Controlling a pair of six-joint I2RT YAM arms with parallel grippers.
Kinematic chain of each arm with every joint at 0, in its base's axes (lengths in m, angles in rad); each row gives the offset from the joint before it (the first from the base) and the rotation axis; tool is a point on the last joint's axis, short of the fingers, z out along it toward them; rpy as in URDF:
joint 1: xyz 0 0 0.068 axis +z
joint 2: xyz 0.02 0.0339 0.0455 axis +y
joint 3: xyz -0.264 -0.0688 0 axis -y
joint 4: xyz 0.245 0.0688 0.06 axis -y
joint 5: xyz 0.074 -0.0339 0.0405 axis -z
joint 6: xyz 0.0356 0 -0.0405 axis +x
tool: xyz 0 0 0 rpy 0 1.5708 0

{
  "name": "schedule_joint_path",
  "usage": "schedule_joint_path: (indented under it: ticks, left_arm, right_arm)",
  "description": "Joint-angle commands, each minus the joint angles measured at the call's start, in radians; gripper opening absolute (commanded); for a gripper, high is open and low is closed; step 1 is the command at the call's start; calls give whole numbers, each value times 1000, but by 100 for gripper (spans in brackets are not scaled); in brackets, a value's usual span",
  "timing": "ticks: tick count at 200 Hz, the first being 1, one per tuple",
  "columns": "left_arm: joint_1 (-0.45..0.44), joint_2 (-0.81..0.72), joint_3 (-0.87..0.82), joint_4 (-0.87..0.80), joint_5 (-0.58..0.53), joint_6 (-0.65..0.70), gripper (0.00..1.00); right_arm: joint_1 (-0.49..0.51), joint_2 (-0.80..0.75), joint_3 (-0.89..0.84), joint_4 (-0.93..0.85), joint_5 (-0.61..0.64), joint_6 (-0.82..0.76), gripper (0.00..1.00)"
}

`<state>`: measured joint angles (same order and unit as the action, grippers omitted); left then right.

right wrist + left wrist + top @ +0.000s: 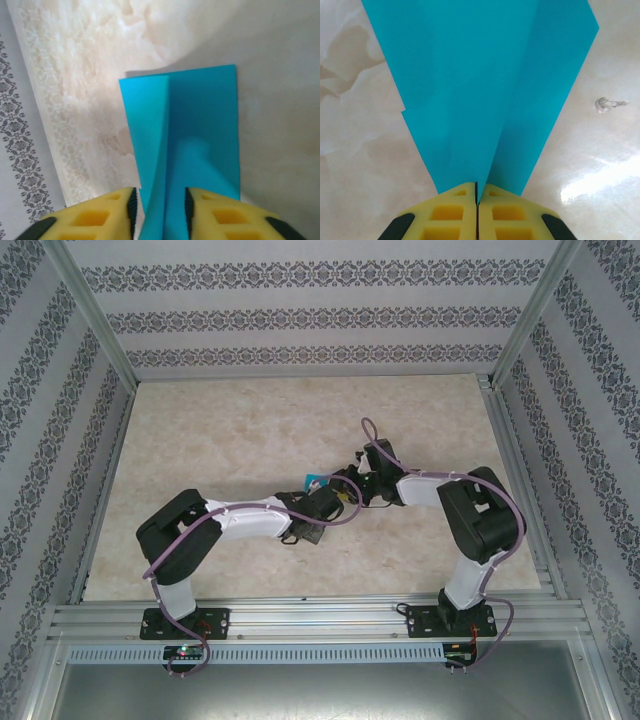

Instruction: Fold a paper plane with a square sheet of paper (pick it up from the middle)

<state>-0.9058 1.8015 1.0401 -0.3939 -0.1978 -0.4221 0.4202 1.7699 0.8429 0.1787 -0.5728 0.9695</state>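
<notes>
The paper plane (485,90) is being held near the middle of the tabletop (230,430), its narrow end being pinched by the fully closed left gripper (477,189). Its wide tail is lying between the parted jaws of the right gripper (160,195), apparently unclamped. The pinch is best being set squarely on the centre crease, so the layered wings are not being skewed. No brand, label or writing is being made out.

free: table (250,410) far and left parts | obstacle: paper plane (316,483) mid-table | sides: walls (50,440)
</notes>
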Motion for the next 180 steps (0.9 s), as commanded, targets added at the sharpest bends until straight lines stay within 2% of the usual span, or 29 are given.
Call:
schedule_joint_path:
  ticks: [1,29,75,180]
  left_arm:
    - [29,-29,-26,21,81,16,8]
    - [55,-47,-44,44,132,14,8]
    - [90,-63,-64,81,219,11,8]
    - [204,-102,-147,197,440,-19,7]
  right_arm:
    - [-23,-65,-23,-67,41,-59,37]
    - [-39,-100,-42,-97,56,-84,41]
    - [-44,-160,-76,-108,92,-89,43]
    - [-16,-195,-109,-75,70,-79,38]
